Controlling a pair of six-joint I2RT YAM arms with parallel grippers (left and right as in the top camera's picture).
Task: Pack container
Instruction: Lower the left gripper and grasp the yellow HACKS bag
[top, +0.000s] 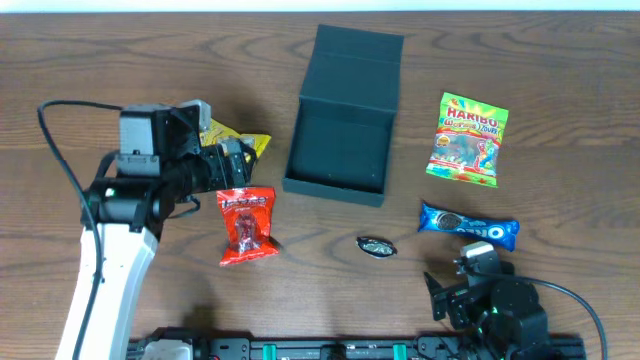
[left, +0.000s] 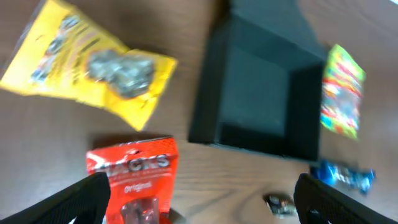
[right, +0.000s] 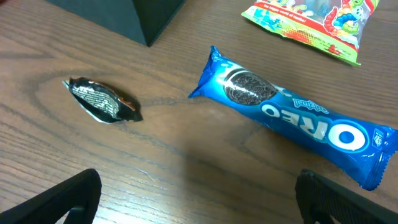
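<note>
Overhead: container (top: 338, 135) mid-table, flap lid folded back, bare dark floor showing. Yellow packet (top: 250, 143) partly hidden by left gripper (top: 230, 165). Red packet (top: 247, 224), small dark wrapper (top: 377, 246), Oreo pack (top: 467, 226) and Haribo bag (top: 467, 140) lie outside.
Left wrist: fingers (left: 81, 198) wide apart, above red packet.
Right wrist: right gripper (right: 199, 205) fingers apart, near Oreo pack.

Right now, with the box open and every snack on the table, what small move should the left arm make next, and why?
Probably lower the left end effector onto the red packet. Its jaws stand open, the packet lies close before them, and the open container beside it looks empty.
</note>
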